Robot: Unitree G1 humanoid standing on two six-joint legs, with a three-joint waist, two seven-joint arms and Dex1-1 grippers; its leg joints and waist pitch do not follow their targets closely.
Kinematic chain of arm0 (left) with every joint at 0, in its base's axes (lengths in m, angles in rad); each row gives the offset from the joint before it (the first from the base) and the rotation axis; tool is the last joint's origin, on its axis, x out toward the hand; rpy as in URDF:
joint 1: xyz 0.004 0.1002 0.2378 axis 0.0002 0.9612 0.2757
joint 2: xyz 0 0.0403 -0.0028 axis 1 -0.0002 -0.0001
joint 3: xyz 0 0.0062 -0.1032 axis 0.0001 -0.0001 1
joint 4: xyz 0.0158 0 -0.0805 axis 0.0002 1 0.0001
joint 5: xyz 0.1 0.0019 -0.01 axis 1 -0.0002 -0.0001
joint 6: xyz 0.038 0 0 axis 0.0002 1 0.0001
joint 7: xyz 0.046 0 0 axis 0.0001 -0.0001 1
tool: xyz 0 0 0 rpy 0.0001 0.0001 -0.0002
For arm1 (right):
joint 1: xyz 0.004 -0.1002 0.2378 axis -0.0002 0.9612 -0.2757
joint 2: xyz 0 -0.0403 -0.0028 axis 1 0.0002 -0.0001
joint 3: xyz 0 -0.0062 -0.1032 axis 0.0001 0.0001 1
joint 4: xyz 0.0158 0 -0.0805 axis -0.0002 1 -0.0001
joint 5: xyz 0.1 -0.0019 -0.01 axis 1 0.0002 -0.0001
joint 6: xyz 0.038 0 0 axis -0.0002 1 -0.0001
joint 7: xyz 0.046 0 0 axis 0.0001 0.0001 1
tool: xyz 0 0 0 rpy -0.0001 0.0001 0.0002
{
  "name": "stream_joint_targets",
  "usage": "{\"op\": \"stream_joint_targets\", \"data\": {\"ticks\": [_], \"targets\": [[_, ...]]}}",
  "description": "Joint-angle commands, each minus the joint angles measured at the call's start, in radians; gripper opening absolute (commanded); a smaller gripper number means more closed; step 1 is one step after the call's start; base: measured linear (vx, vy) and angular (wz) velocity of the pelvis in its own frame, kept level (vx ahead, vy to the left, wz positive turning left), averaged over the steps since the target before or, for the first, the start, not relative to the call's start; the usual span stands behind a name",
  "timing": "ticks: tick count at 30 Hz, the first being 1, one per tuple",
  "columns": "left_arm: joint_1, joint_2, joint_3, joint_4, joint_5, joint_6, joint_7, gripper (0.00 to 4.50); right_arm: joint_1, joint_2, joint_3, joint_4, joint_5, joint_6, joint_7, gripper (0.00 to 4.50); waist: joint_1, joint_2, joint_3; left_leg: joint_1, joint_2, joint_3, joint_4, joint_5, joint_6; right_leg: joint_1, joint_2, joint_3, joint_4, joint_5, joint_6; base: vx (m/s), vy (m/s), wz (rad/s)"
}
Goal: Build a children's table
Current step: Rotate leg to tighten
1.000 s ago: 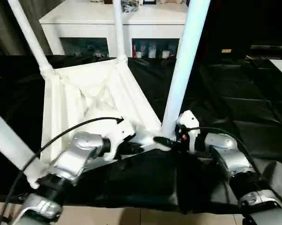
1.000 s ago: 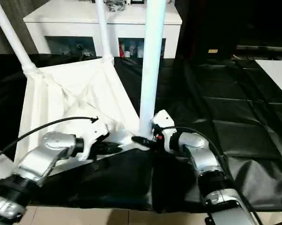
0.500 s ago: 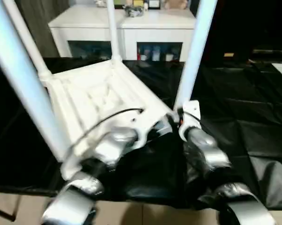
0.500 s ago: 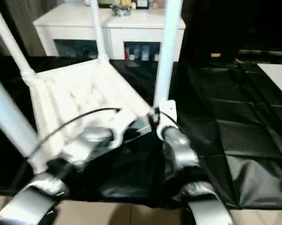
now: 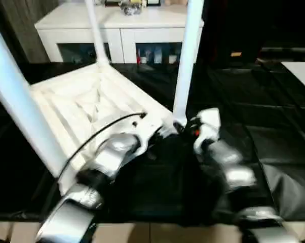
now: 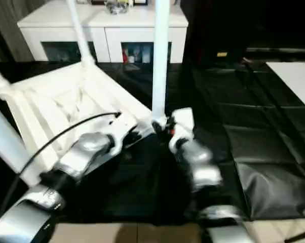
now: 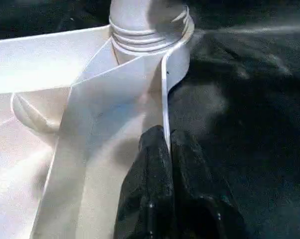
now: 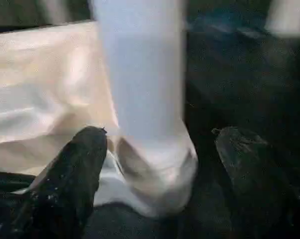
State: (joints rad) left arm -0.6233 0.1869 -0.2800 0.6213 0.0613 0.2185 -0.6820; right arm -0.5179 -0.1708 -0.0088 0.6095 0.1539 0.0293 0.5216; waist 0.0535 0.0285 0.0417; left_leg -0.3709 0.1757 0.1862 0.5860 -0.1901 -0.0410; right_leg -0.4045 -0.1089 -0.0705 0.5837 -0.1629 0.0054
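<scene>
Upturned children's table [image 5: 86, 101] on the black-draped surface [image 5: 264, 116], both grippers at its near corner.

No readable writing. Four legs [image 5: 188, 55] show upright. Left gripper [image 7: 165, 149] fingers pinch shut on the tabletop's thin rim; right gripper [image 8: 155, 164] fingers [image 8: 70, 179] stand wide apart either side of the near leg's socket [image 8: 160, 164].

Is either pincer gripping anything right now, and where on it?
The left pincer is shut on the thin side rim of the table top, near the corner socket. The right pincer stands open around a leg, gripping nothing.
</scene>
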Motion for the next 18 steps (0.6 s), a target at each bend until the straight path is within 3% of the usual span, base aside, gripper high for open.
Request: {"op": "stream_joint_targets", "data": {"ticks": [1, 3, 4, 6, 10, 12, 15, 16, 18], "targets": [[0.048, 0.038, -0.016, -0.042, -0.046, -0.007, -0.103, 0.0, 0.025, -0.045, 0.026, -0.033, 0.026, 0.013, 0.151, 3.81, 0.014, -0.028, -0.063, -0.001, 0.049, -0.012, -0.064, -0.136, 0.13, 0.049, -0.048, 0.037, -0.052, -0.182, -0.239, 0.0, 0.0, 0.0], [0.064, 0.062, -0.022, -0.074, -0.064, -0.007, -0.154, 0.0, 0.031, -0.08, 0.043, -0.036, 0.03, 0.005, 0.225, 3.81, 0.014, -0.028, -0.062, 0.001, 0.048, -0.01, -0.064, -0.124, 0.128, 0.045, -0.044, 0.038, -0.051, -0.163, -0.251, 0.0, 0.0, 0.0], [0.082, 0.086, -0.029, -0.111, -0.088, -0.012, -0.216, 0.0, 0.035, -0.113, 0.062, -0.036, 0.032, -0.002, 0.298, 3.81, 0.018, -0.026, -0.068, 0.003, 0.049, -0.012, -0.059, -0.11, 0.131, 0.051, -0.046, 0.036, -0.039, -0.117, -0.271, 0.0, 0.0, 0.0], [0.106, 0.121, -0.038, -0.17, -0.121, -0.004, -0.299, 0.0, 0.041, -0.151, 0.091, -0.049, 0.039, 0.003, 0.395, 3.81, 0.015, -0.024, -0.064, 0.002, 0.049, -0.009, -0.059, -0.107, 0.141, 0.047, -0.041, 0.037, -0.037, -0.095, -0.285, 0.0, 0.0, 0.0], [0.141, 0.176, -0.045, -0.28, -0.155, 0.054, -0.405, 0.0, 0.061, -0.213, 0.134, -0.108, 0.063, 0.04, 0.564, 3.81, 0.022, -0.016, -0.064, 0.007, 0.054, -0.004, -0.057, -0.112, 0.142, 0.043, -0.036, 0.037, -0.032, -0.082, -0.298, 0.0, 0.0, 0.0], [0.152, 0.198, -0.054, -0.327, -0.172, 0.08, -0.449, 0.0, 0.065, -0.235, 0.155, -0.118, 0.064, 0.045, 0.626, 3.81, 0.029, -0.018, -0.064, 0.006, 0.057, -0.002, -0.054, -0.113, 0.136, 0.04, -0.037, 0.039, -0.028, -0.077, -0.3, 0.0, 0.0, 0.0], [0.158, 0.21, -0.058, -0.356, -0.185, 0.099, -0.473, 0.0, 0.058, -0.246, 0.169, -0.103, 0.048, 0.025, 0.655, 3.81, 0.036, -0.016, -0.059, 0.011, 0.057, 0.001, -0.057, -0.163, 0.114, 0.032, -0.038, 0.042, -0.037, -0.133, -0.299, 0.0, 0.0, 0.0], [0.16, 0.213, -0.061, -0.363, -0.187, 0.1, -0.479, 0.0, 0.054, -0.247, 0.171, -0.094, 0.044, 0.019, 0.659, 3.81, 0.036, -0.018, -0.058, 0.013, 0.056, 0.001, -0.06, -0.199, 0.089, 0.032, -0.039, 0.043, -0.041, -0.174, -0.288, 0.0, 0.0, 0.0], [0.163, 0.215, -0.066, -0.371, -0.187, 0.103, -0.489, 0.0, 0.044, -0.249, 0.188, -0.075, 0.026, -0.004, 0.674, 3.81, 0.033, -0.01, -0.058, 0.013, 0.056, 0.0, -0.063, -0.223, 0.065, 0.031, -0.039, 0.044, -0.044, -0.197, -0.276, 0.0, 0.0, 0.0]]}}
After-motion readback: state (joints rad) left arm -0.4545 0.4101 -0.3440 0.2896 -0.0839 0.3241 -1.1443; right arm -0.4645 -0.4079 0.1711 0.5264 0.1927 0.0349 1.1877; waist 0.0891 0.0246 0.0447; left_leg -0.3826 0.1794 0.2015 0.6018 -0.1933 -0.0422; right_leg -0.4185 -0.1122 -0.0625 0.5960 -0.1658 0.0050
